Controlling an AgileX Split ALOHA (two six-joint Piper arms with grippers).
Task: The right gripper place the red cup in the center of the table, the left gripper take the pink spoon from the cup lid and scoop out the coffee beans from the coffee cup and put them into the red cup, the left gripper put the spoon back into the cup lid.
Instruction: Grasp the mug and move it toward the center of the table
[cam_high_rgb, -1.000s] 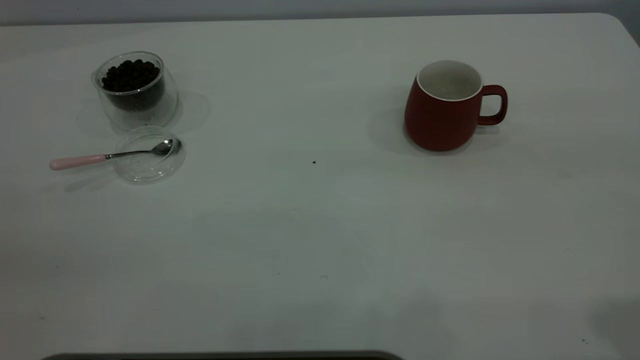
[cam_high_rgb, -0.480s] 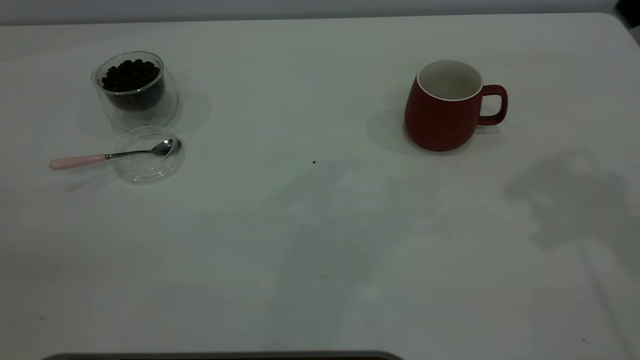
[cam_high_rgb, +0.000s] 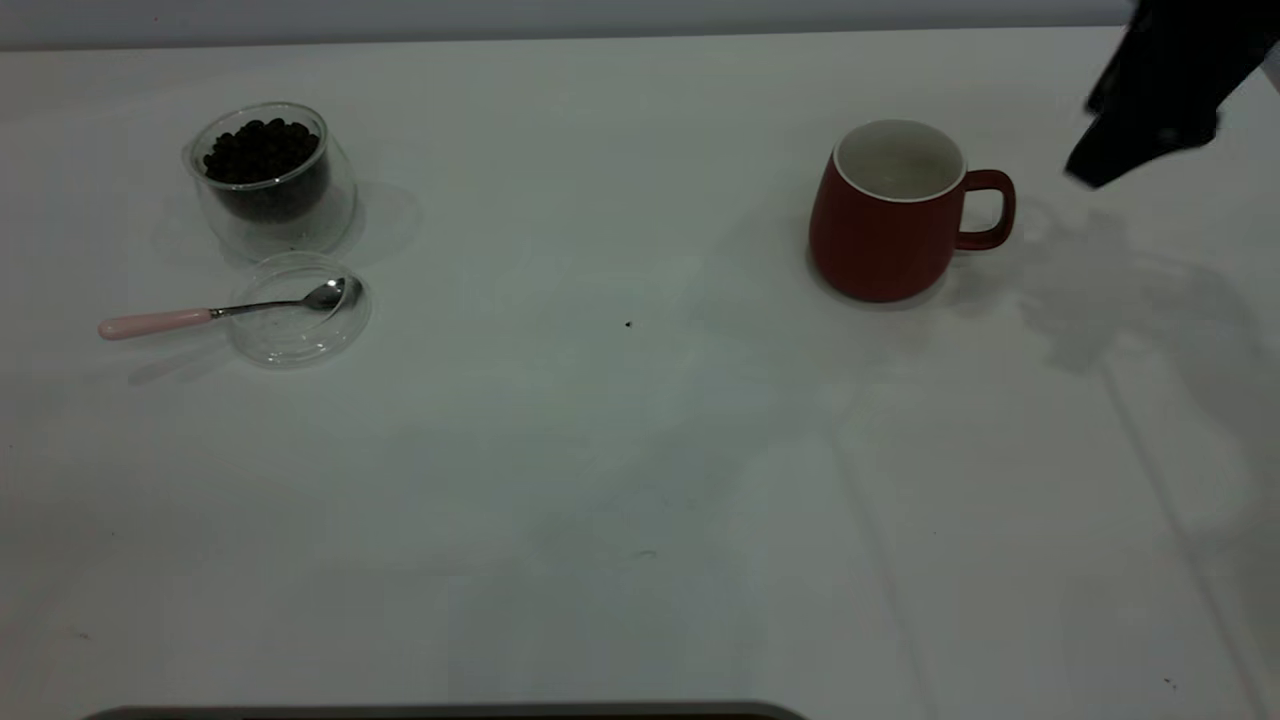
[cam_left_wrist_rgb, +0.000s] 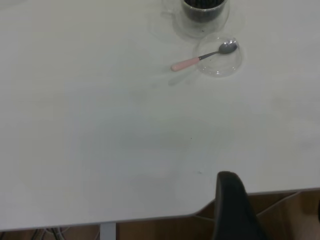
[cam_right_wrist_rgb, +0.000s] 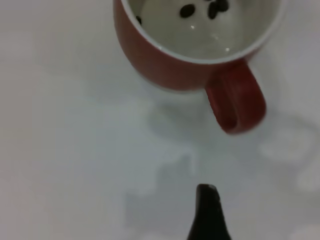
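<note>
While the right gripper (cam_high_rgb: 1100, 165) hangs in the air just beside the loop handle of the red cup (cam_high_rgb: 885, 215), it touches nothing; only one black finger tip (cam_right_wrist_rgb: 207, 210) shows in its wrist view, but the jaws stand open. A few coffee beans (cam_right_wrist_rgb: 202, 9) lie inside this cup. It stands upright on the table (cam_high_rgb: 600, 480), on the right part.

Far from these jaws, on the left part, the coffee cup (cam_high_rgb: 272, 175) holds dark beans. Just beside it the cup lid (cam_high_rgb: 298, 308) carries the pink spoon (cam_high_rgb: 220, 312), whose handle sticks out over the rim.

Of the left gripper (cam_left_wrist_rgb: 235, 210) only one dark finger shows beyond the table edge, so how far its jaws stand open cannot be judged.
</note>
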